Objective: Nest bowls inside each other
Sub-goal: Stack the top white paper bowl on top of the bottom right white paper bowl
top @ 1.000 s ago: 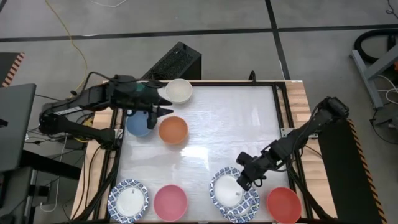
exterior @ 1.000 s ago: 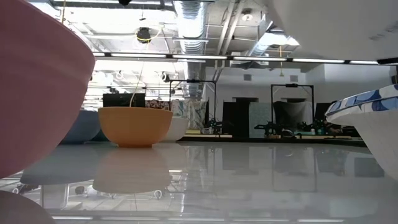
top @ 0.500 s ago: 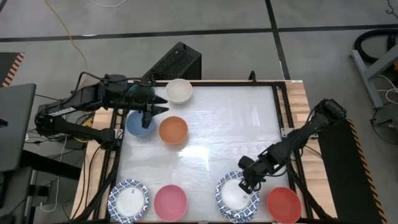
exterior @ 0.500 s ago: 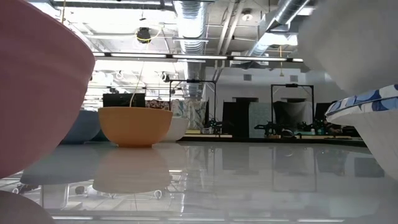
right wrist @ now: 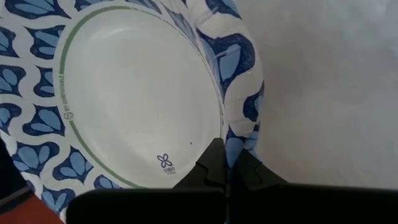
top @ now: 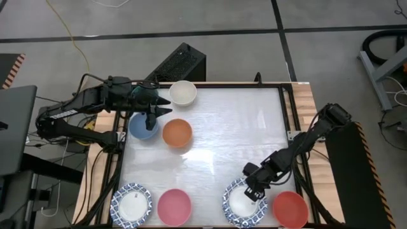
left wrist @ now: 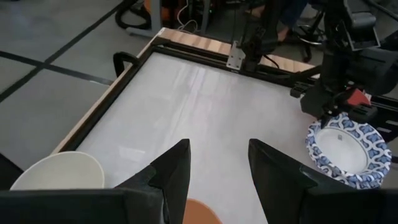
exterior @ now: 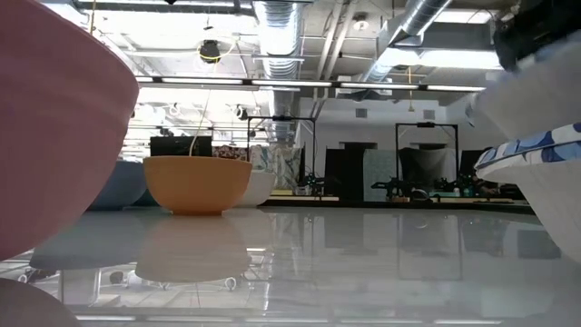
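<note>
On the glossy white table (top: 222,137), the right gripper (right wrist: 227,163) is pinched tight on the rim of a patterned bowl (top: 244,202) at the near right, while farther left the left gripper (top: 159,107), fingers parted and empty, is held above the blue bowl (top: 142,127) beside the orange bowl (top: 177,133).

Grey concrete floor (top: 254,16); ceiling ducts (exterior: 281,23) and strip lights overhead.
</note>
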`<state>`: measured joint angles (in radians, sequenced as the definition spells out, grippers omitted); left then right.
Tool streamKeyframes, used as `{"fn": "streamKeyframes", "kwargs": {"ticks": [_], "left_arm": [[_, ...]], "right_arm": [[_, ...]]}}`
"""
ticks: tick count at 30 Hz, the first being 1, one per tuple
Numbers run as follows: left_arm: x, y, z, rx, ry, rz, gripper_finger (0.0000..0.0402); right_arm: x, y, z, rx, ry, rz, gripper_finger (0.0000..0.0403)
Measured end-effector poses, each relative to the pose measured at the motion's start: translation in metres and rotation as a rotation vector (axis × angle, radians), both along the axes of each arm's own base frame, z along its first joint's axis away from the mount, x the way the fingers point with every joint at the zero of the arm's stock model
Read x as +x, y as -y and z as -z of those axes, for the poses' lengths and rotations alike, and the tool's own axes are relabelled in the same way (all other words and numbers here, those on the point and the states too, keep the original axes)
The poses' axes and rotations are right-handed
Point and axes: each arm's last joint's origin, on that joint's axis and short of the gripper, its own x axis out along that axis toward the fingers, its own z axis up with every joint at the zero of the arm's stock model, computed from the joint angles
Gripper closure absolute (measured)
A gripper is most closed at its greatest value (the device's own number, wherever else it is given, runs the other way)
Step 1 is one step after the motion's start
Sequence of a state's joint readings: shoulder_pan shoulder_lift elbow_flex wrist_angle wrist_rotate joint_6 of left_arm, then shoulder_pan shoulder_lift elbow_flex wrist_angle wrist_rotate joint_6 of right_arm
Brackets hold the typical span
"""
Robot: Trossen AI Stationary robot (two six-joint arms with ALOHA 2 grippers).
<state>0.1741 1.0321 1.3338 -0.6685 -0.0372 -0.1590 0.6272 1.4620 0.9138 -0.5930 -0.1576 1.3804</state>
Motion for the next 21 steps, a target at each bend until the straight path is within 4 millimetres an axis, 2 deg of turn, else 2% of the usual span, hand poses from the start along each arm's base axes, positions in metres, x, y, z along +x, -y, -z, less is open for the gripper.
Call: {"fn": "streamKeyframes", "kwargs": {"ticks": [21], "left_arm": [[0.0000, -0.0001, 0.0000, 0.022, -0.004, 0.006, 0.0251]], "right_arm": [[-0.0041, -0.0014, 0.0010, -0.046, 0.008, -0.042, 0.0392]]}}
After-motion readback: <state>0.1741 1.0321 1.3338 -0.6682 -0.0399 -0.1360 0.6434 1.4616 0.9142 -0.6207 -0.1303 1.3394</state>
